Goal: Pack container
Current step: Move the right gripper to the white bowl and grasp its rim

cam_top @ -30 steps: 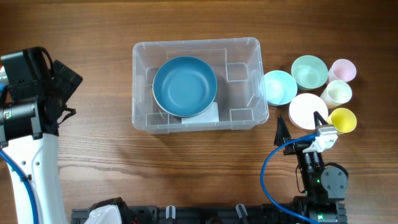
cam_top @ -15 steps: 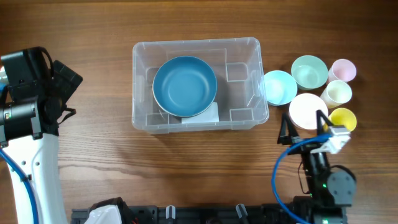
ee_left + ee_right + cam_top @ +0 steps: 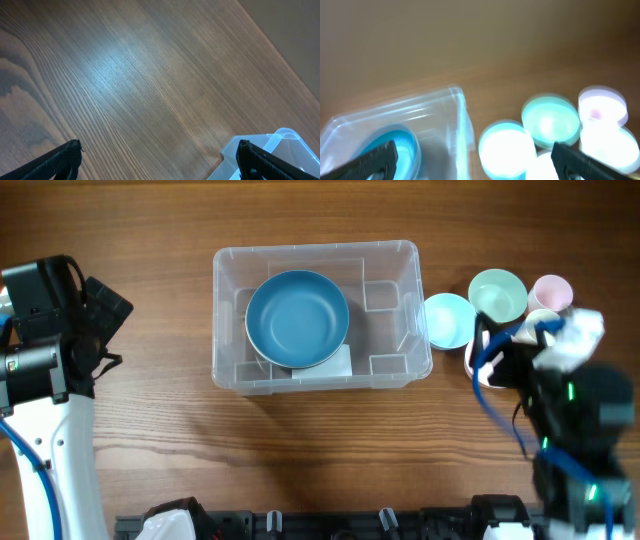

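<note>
Container [image 3: 315, 250] at centre of worktop [image 3: 300, 450]; both jaws spread wide, empty.
Blue bowl [image 3: 297, 318] inside it; left gripper [image 3: 157, 155] over bare wood by the left edge; right gripper [image 3: 472, 155], blurred, seemingly above small bowls [image 3: 448, 320] toward the right edge.

Container [image 3: 388, 330]: large clear, colourless rectangular plastic bin, rounded corners, moulded inner ridges.
Pose: upright, top open.
Place: mid wooden table [image 3: 300, 460].
Contents: blue bowl [image 3: 297, 319] left of centre, partly covering the white base label [image 3: 342, 364].
</note>
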Tool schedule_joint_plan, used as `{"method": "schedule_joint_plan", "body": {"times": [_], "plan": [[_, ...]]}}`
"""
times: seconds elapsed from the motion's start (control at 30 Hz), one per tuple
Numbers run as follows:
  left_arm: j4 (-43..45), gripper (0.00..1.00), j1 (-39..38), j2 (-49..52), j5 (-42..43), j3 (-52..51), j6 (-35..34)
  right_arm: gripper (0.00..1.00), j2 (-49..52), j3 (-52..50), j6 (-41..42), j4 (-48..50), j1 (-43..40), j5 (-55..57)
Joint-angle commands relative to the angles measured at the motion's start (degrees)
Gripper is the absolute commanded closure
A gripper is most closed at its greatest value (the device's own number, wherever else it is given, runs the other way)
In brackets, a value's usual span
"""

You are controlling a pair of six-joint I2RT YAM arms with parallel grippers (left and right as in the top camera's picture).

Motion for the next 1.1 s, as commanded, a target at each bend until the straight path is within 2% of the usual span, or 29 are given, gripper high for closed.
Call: {"method": "schedule_joint_plan", "body": {"times": [0.0, 0.03, 0.13, 0.23, 0.37, 0.57, 0.77, 1.07], "plan": [[0.0, 0.0, 0.37, -0.26, -0.11, 0.9, -0.11, 0.0, 12.04, 9.64, -3.93, -10.19, 0.13, -0.13], [0.0, 0.0, 0.37, -0.26, -0.11, 0.9, -0.11, 0.0, 16.37, 12.35, -3.93, -15.21, 0.13, 0.39], [0.0, 0.0, 0.37, -0.26, -0.11, 0.9, -0.11, 0.0, 20.02, 13.31, -5.4, -17.35, 0.13, 0.7], [0.0, 0.0, 0.37, -0.26, -0.11, 0.9, -0.11, 0.0, 22.32, 13.31, -3.91, -16.81, 0.07, -0.87], [0.0, 0.0, 0.37, -0.26, -0.11, 0.9, -0.11, 0.0, 25.81, 13.31, 4.09, -14.84, -0.09, -0.98], [0.0, 0.0, 0.37, -0.26, -0.11, 0.9, -0.11, 0.0, 33.62, 13.31, 4.87, -11.15, -0.09, -0.46], [0.0, 0.0, 0.37, -0.26, -0.11, 0.9, -0.11, 0.0, 40.83, 13.31, 14.58, -9.18, -0.9, -0.11], [0.0, 0.0, 0.37, -0.26, -0.11, 0.9, -0.11, 0.0, 42.58, 13.31, 13.64, -8.63, -4.33, -0.11]]}}
